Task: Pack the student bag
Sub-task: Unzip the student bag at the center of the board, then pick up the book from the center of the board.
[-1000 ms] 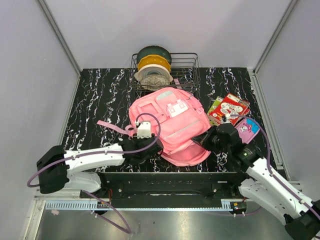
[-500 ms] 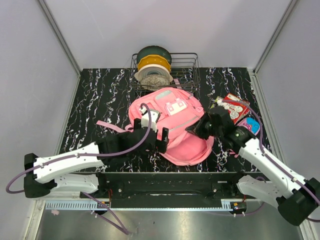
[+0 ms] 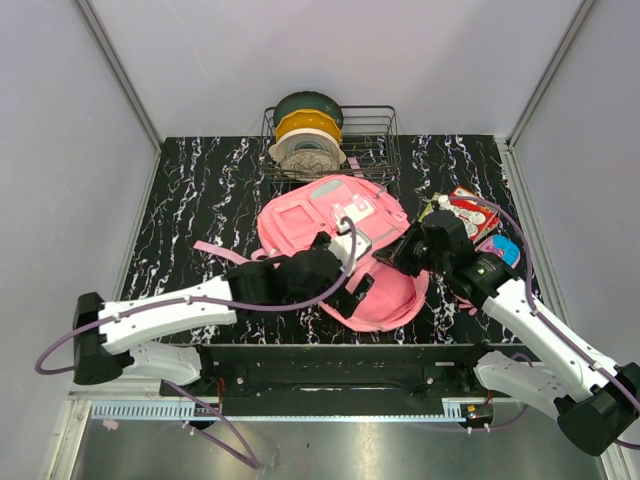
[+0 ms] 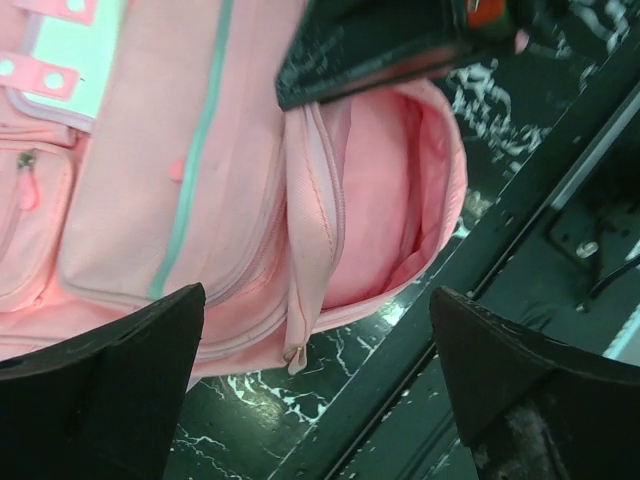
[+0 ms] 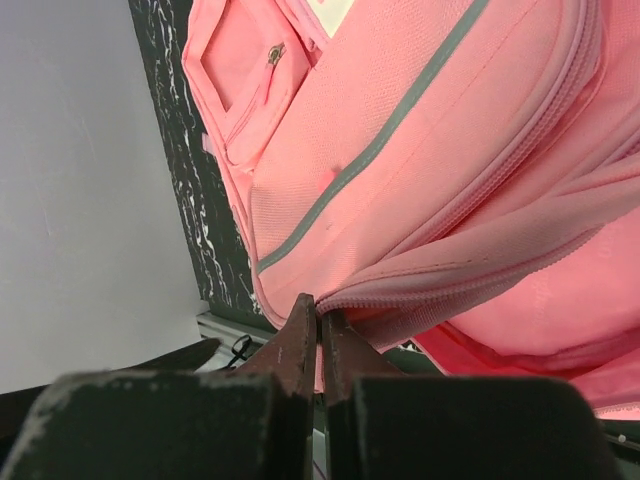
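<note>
table (image 3: pixel 200 190) | student bag (image 3: pixel 310 215) lies mid-table, mouth toward our bases | left end effector (image 4: pixel 315 345) has crossed from the bag's left edge to above the mouth, spread wide, empty | right end effector (image 5: pixel 320 335) pinches the bag's zip edge, raised | we judge the compartment ready for loading

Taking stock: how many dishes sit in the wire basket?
4, in a row: clear patterned dish nearest the bag, white dish behind it, then yellow dish, dark green dish farthest back. Others may be hidden.

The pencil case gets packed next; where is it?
Top view, right side: the pencil case lies just right of the student bag, directly below the red package in frame.
</note>
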